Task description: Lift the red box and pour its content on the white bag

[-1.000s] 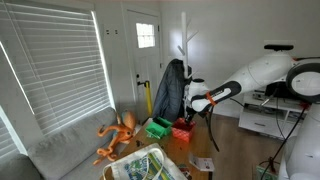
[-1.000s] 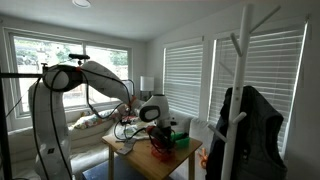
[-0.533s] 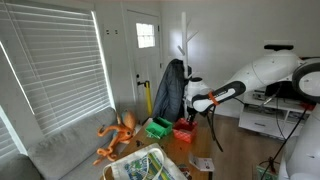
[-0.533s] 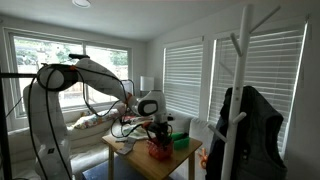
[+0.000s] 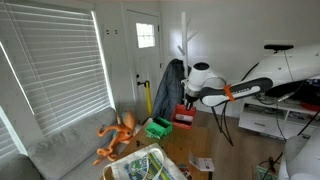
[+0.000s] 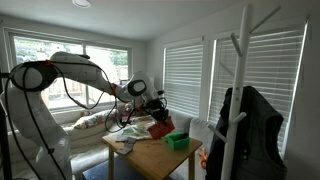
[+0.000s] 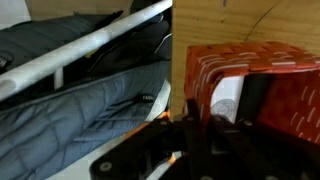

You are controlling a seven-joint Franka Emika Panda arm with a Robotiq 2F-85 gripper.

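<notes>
Your pincer (image 7: 215, 128) is pinching the red box (image 7: 262, 78) by one wall. In the wrist view, one dark finger (image 7: 254, 100) sits inside the box's opening and the rest of the pincer is outside it. In both exterior views the pincer (image 5: 188, 102) (image 6: 156, 112) comes down on the box from above. The red box (image 5: 184, 118) (image 6: 160, 127) hangs under it, clear of the wooden table (image 6: 150, 158), and in an exterior view it looks tilted. Something white can be made out inside the box.

The green bin (image 5: 158, 127) (image 6: 178, 141) stands on the table just beside the red box and lower. Toward the near edge of the table in an exterior view lies the white bag (image 5: 143, 165), well apart from the box, with coloured things showing in it. To its left an orange soft toy (image 5: 118, 135) sprawls. Beyond the far end of the table stands a white coat rack (image 5: 186, 45) with a dark jacket (image 5: 170, 88) hanging on it. The wrist view shows that jacket (image 7: 80, 100) to the left of the box.
</notes>
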